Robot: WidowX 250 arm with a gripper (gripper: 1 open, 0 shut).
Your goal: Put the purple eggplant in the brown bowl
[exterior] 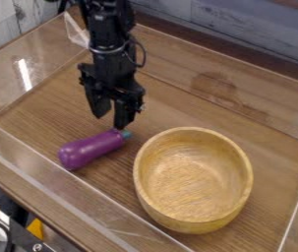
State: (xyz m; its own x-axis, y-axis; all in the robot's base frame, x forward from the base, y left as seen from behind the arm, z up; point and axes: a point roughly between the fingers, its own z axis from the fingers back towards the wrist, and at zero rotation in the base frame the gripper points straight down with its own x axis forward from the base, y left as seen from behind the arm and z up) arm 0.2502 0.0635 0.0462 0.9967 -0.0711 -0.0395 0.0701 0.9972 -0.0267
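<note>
The bowl (pixel 194 178) sits near the worktop's front right corner, holding nothing. The eggplant (pixel 92 148) lies just left of it. The gripper (pixel 116 119), partly open and gripping nothing, hangs over the eggplant's stem end.

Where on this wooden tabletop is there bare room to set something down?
Bare wood runs behind the light-brown wooden bowl toward the far right corner, and along the left wall beyond the glossy purple eggplant. It is crowded where the black gripper hangs over the eggplant's tip beside the bowl.
</note>
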